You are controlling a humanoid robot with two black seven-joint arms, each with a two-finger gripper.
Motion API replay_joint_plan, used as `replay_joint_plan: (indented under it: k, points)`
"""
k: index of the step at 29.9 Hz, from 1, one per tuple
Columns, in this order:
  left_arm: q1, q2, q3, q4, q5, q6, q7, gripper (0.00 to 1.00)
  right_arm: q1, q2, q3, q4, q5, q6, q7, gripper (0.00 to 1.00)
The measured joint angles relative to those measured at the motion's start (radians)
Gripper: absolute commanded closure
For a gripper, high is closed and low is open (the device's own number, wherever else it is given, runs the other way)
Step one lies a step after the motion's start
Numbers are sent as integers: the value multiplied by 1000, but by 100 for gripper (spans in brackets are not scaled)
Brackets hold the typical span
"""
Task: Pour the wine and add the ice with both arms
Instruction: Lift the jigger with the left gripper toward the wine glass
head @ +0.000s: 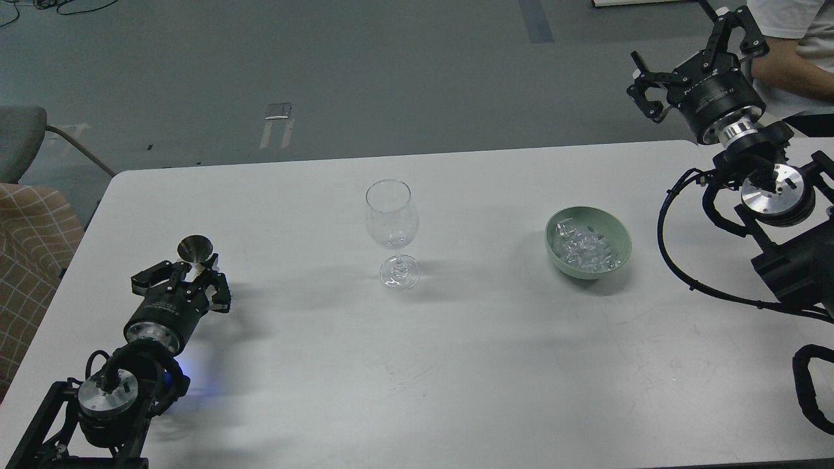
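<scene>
An empty wine glass [391,225] stands upright in the middle of the white table [456,365]. A pale green bowl [619,240] with several ice cubes [585,249] sits to its right. A small steel measuring cup [194,248] stands at the left, mouth up. My left gripper [193,271] is shut on the cup's lower part, low over the table. My right gripper [688,53] is open and empty, held high beyond the table's far right corner, well away from the bowl.
A person in a white shirt [791,45] sits just behind my right gripper. A chair with a checked cloth [29,241] stands off the table's left edge. The table's far edge runs behind the glass.
</scene>
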Motion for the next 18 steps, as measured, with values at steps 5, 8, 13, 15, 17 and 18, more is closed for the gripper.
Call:
replay_joint_plan:
  k: [5,8,13,15,17,18]
  points:
    - [-1,12,0,-19,-9,0,7,93,0,-2,-1,1,0,0,1,0]
    - [-1,25,0,-34,-11,1,18,94,0,-2,-2,2,0,0,1,0]
    - [-1,39,2,-75,-11,1,23,94,-5,-4,-2,2,1,0,2,0]
    - [-1,46,2,-94,-11,1,23,95,-6,-6,-2,2,1,0,2,0]
    - [0,51,2,-107,-11,1,23,96,-6,-8,-2,2,1,0,2,0]
    - [0,54,2,-113,-11,1,23,96,-6,-9,-2,2,1,0,2,0]
